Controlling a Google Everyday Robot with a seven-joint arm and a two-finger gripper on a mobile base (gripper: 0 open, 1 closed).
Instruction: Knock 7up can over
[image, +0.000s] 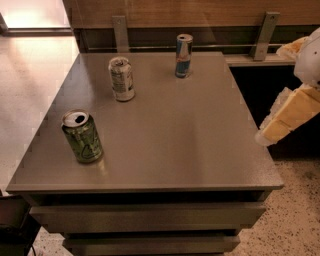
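The 7up can (122, 78), pale silvery-white with faint green print, stands upright at the back left of the grey table top (185, 135). My gripper (272, 131), tan and white, hangs off the table's right edge at mid-depth. It is far to the right of the 7up can and touches nothing.
A dark green can (82, 136) with an open top stands upright at the front left. A slim blue-and-silver can (183, 55) stands at the back middle. A wooden wall with two metal brackets (120, 32) runs behind the table. Speckled floor lies to the right.
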